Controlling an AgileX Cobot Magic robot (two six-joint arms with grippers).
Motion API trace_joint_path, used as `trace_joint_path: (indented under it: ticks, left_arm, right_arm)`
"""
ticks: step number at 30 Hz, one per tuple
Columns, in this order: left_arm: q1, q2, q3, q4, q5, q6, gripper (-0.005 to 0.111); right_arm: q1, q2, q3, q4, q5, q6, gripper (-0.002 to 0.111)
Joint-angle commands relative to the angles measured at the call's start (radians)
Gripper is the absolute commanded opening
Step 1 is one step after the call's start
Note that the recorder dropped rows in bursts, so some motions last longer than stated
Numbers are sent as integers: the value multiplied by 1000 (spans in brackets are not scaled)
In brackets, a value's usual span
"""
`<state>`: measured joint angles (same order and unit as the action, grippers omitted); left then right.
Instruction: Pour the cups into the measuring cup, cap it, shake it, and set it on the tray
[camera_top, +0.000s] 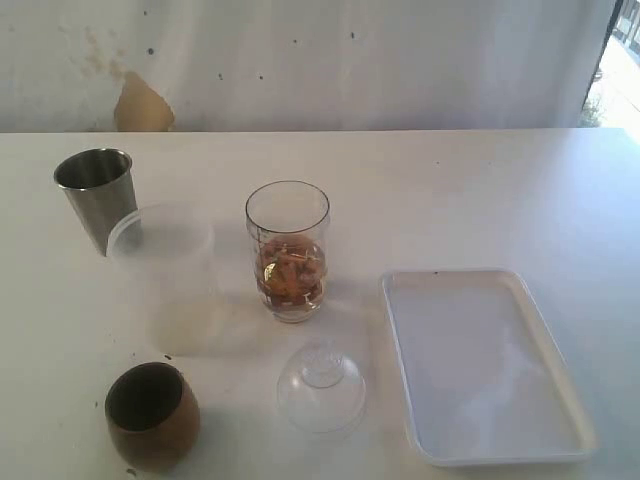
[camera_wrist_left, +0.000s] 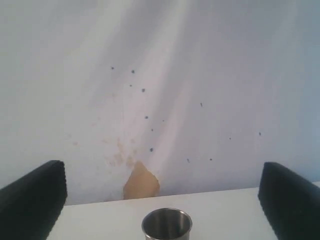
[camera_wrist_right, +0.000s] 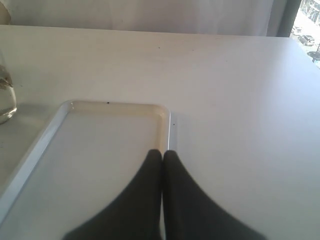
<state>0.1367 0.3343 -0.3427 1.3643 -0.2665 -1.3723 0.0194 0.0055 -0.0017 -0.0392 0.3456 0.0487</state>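
Observation:
The measuring cup (camera_top: 288, 250) stands upright mid-table with brownish contents in its lower part; its edge (camera_wrist_right: 5, 100) shows in the right wrist view. Left of it stand the frosted translucent cup (camera_top: 165, 272) and the steel tumbler (camera_top: 95, 195). The brown wooden cup (camera_top: 150, 415) sits at the front left. The clear dome cap (camera_top: 321, 388) lies in front of the measuring cup. The white tray (camera_top: 480, 365) is at the right and holds nothing. Neither gripper shows in the exterior view. My left gripper (camera_wrist_left: 162, 172) is open, high and well short of the steel tumbler (camera_wrist_left: 167, 225). My right gripper (camera_wrist_right: 162, 153) is shut and holds nothing, in front of the tray.
A white wall with a tan patch of peeled paint (camera_top: 143, 105) runs behind the table's far edge. A bright window opening (camera_top: 622, 60) is at the far right. Bare tabletop (camera_top: 450, 190) lies behind the tray and the measuring cup.

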Motion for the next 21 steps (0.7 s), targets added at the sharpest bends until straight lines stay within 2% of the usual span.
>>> trace_joint_path:
  ticks: [1, 17, 21]
  left_arm:
    - [1, -5, 4, 5, 6, -6, 105]
    - [1, -6, 4, 4, 6, 3, 105]
    - [1, -30, 4, -120, -1, 108, 105]
  right_arm:
    - [0, -6, 2, -5, -3, -7, 0]
    - [0, -6, 2, -5, -3, -7, 0]
    - [0, -6, 2, -5, -3, -7, 0]
